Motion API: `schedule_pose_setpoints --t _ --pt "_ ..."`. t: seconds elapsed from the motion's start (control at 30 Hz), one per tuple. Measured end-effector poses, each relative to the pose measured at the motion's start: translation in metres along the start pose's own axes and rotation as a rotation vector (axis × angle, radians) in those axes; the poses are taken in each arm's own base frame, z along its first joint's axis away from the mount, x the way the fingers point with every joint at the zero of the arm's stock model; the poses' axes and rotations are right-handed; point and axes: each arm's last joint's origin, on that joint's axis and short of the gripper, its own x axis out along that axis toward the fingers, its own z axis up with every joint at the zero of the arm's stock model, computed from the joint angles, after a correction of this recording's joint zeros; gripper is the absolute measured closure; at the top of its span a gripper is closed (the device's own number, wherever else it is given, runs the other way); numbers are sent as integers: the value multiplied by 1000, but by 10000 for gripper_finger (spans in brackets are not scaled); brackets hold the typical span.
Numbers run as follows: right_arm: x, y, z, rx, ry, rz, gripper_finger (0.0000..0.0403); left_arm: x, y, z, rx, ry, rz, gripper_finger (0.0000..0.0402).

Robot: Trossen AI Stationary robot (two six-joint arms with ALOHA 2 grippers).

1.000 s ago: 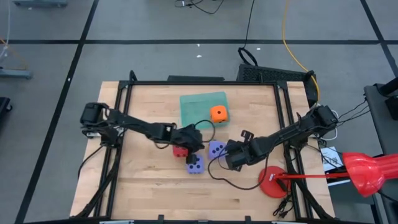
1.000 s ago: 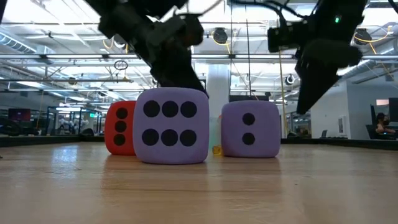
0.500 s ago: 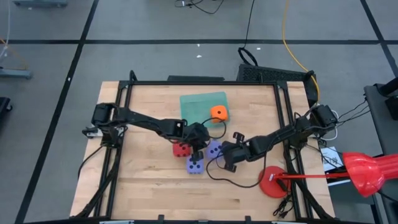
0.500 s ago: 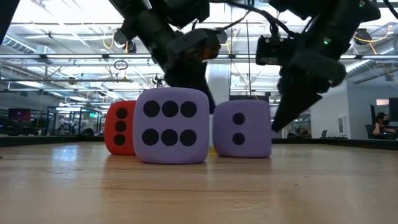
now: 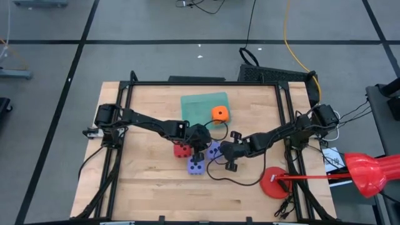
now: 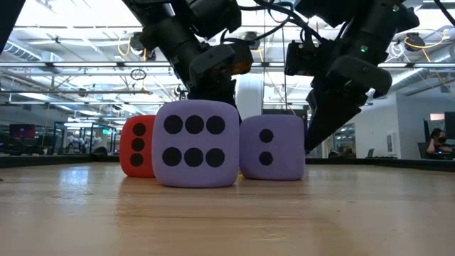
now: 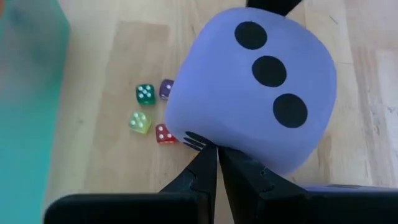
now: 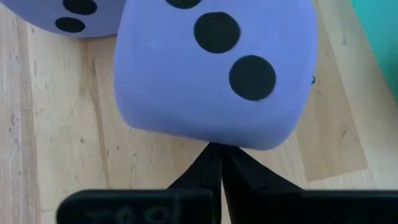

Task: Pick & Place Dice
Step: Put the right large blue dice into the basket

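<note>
Roughly a quarter done, by the look of it: orange die (image 5: 219, 114) already resting on the green mat (image 5: 197, 106) at the far middle of the counter (image 5: 144, 181); three dice left on bare wood. Red die (image 5: 182, 149) near the centre, one purple die (image 5: 195, 165) just nearer and to its right, the other purple die (image 5: 215, 150) right of both, wedged between the two claws. A few tiny coloured dice (image 7: 149, 112) lying on the wood beside it.

Left arm reaching in from the left edge, stretched low across the counter, left claw (image 7: 214, 158) pinched almost closed with its tips pressed against that purple die, gripping nothing. Right arm reaching in from the right edge, elbow bent, right claw (image 8: 219, 155) closed, tips touching the die's opposite side. Likely nudging or squeezing the die between closed tips rather than a one-claw grasp; probably no reopening needed before any lift.
</note>
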Motion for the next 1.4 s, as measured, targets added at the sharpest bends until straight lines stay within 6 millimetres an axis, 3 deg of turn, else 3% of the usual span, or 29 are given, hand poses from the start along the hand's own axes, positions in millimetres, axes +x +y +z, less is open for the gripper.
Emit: schedule_pose_setpoints --t 0.3,0.73,1.07,1.4 --pt "-4 -4 14 -24 -8 15 403 -15 1 8 33 -54 65 367" --pt "-23 -3 59 -62 -179 42 403 -52 7 20 41 -115 186 367" --pt "-21 -41 79 -65 -253 -27 403 -77 25 28 35 -152 343 367" --pt "-29 -93 106 5 -314 -100 403 -95 75 31 -36 -159 502 367"
